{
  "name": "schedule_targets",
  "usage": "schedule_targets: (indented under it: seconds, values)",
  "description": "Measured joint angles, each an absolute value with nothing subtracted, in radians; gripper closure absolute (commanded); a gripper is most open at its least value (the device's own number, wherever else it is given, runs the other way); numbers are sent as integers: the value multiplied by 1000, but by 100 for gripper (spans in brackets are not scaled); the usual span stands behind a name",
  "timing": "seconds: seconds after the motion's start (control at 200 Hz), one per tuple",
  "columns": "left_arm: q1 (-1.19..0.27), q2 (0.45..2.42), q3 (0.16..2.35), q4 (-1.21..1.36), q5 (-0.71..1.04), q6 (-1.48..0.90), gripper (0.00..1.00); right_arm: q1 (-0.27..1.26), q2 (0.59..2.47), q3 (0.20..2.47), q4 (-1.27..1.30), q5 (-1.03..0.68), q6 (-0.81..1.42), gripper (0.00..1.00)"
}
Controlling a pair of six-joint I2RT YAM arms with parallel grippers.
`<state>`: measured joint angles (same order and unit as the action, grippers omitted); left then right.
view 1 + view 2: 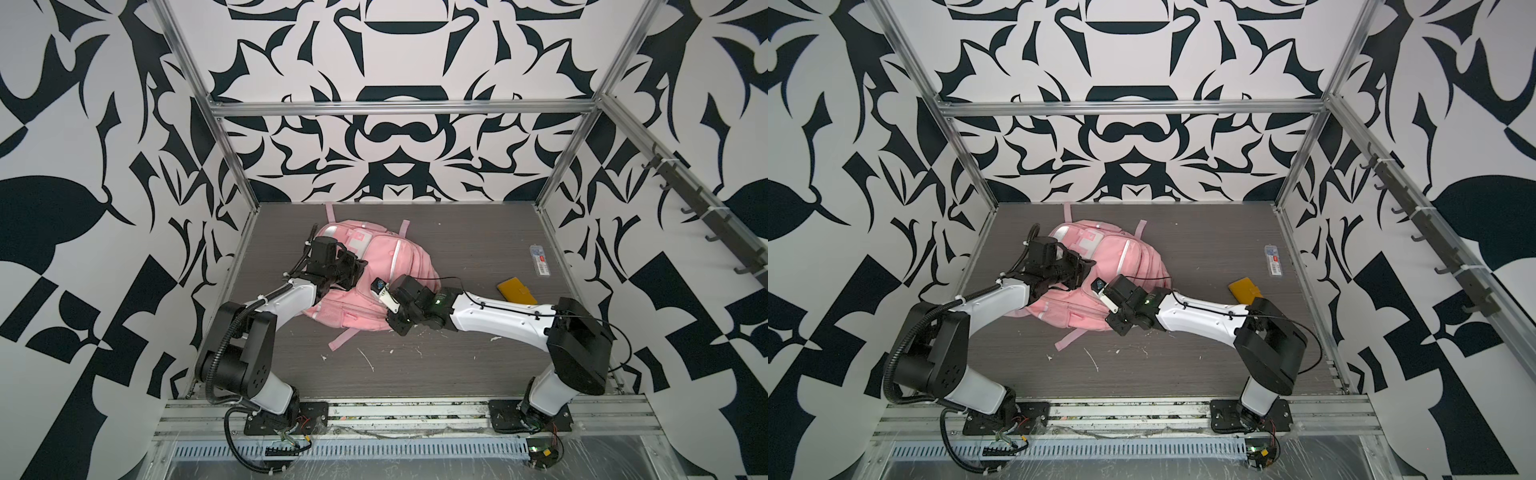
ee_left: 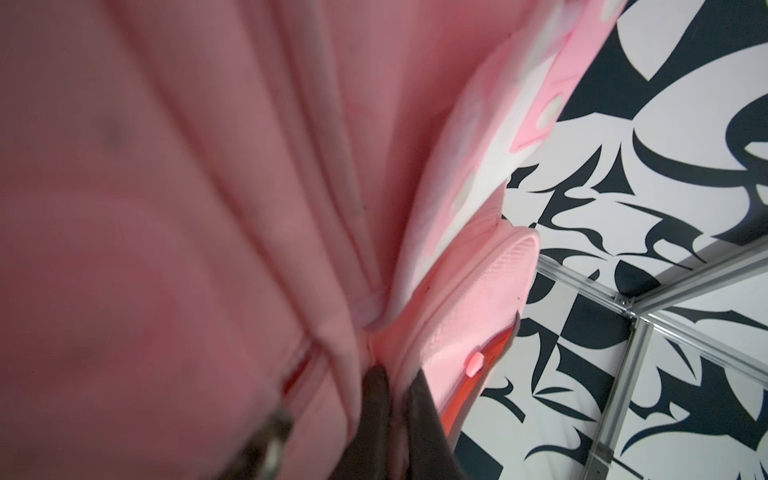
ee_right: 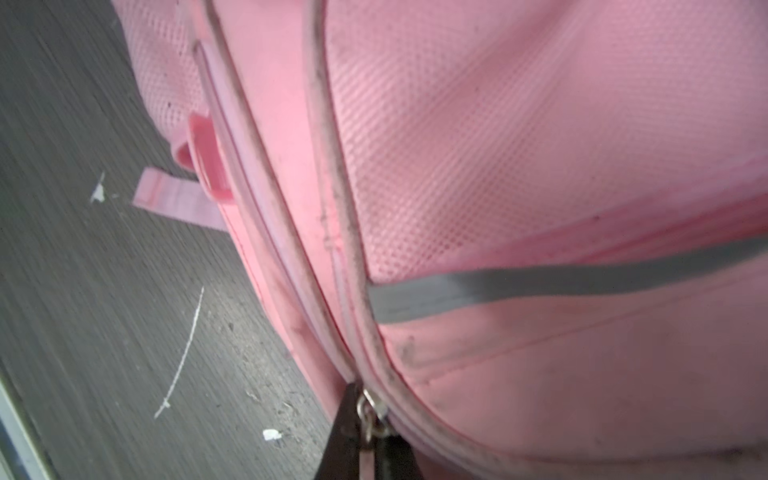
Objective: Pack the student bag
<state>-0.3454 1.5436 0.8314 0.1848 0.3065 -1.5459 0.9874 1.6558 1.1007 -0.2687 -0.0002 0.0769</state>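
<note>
Two pinches you hold on the pink woven student bag (image 1: 409,257): left gripper (image 2: 392,388) clamps its cloth, right gripper (image 3: 370,440) the metal zip pull (image 3: 365,405).

Student bag (image 1: 413,262): pink throughout; a woven mesh texture is shown on one panel in the right wrist view; pale white strips are seen in both top views.
Grey strip (image 3: 540,286): a dull grey band across the pink fabric.
Straps (image 1: 343,338): lighter pink.
Table (image 1: 457,365): dark grey wood grain, flecked with white marks at lower centre.
Walls (image 1: 83,124): white, covered with a black swirling leaf-like pattern.
Flat item (image 1: 517,291): mustard yellow, right of centre.
Clear case (image 1: 540,259): transparent, with a red and white label.
Arms (image 1: 498,318): white shells, black joints.
Frame (image 1: 399,109): silver.
</note>
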Motion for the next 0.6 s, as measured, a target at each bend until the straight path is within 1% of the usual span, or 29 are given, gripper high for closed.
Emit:
schedule_targets:
  seconds: [0.24,0.6]
  values:
    - [-393,1547,833,202,225,-1591,100,970,1671,1098,-239,-41,142,100]
    - [-431,1583,847,225,194,-1632,100,957,1698,1098,-228,-61,176,100]
